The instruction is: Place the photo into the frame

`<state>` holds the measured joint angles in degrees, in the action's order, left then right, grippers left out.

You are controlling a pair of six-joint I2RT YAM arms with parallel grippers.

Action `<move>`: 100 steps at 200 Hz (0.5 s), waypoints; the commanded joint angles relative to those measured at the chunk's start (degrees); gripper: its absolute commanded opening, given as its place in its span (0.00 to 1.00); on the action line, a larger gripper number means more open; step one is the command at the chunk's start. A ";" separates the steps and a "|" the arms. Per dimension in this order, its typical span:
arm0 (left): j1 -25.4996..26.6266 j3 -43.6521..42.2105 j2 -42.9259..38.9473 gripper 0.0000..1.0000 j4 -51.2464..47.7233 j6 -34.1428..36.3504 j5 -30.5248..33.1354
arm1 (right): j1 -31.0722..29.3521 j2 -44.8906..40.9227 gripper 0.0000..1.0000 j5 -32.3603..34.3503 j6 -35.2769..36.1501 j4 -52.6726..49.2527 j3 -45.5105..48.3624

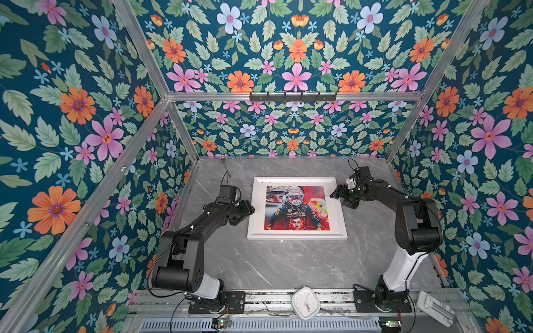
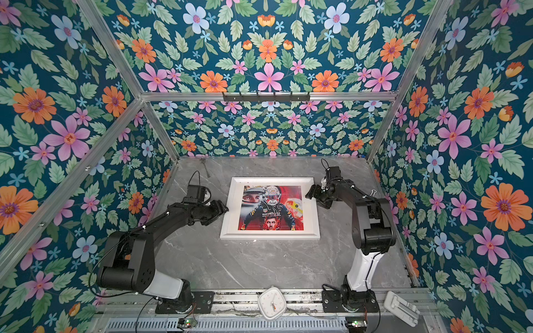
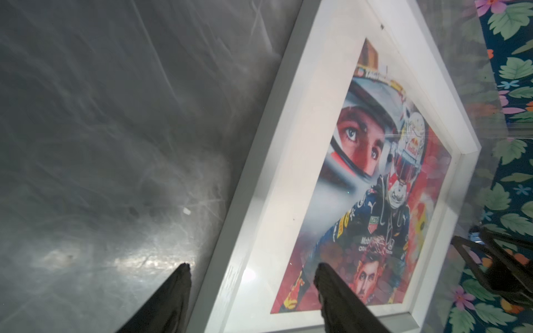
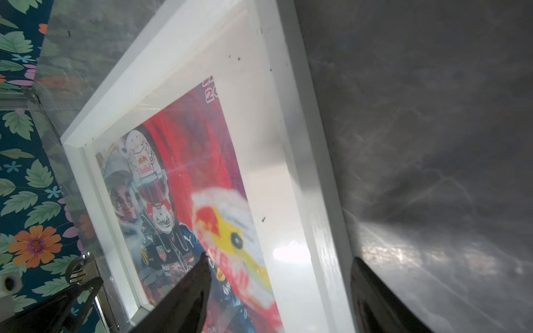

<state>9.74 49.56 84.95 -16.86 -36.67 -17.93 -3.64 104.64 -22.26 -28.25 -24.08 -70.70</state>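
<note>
The photo (image 1: 297, 208) lies face up inside the frame (image 1: 297, 237), flat on the worktop (image 1: 288, 265) between the arms, with a white margin around it (mat or backing, hard to tell). The left claw (image 3: 252, 266) is spread and empty, straddling the frame's left edge, and the right claw (image 4: 280, 257) does likewise at its right edge. In the wrist views the claws hide bits of the photo, and glare blurs it.
</note>
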 commanded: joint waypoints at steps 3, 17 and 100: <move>-0.20 3.11 -1.45 0.86 -5.25 5.51 8.31 | 0.04 -4.33 0.80 4.66 2.28 -0.83 1.56; -0.16 4.80 -2.83 0.99 -4.87 8.01 11.41 | 0.04 -8.55 0.83 7.24 3.28 0.60 3.99; -0.37 -6.30 -13.26 1.00 22.88 28.14 29.56 | 0.04 -33.98 0.99 22.99 13.69 22.10 27.54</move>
<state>9.58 49.39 73.73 -7.86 -18.50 4.36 -3.57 74.43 -5.74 -19.99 -13.21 -48.31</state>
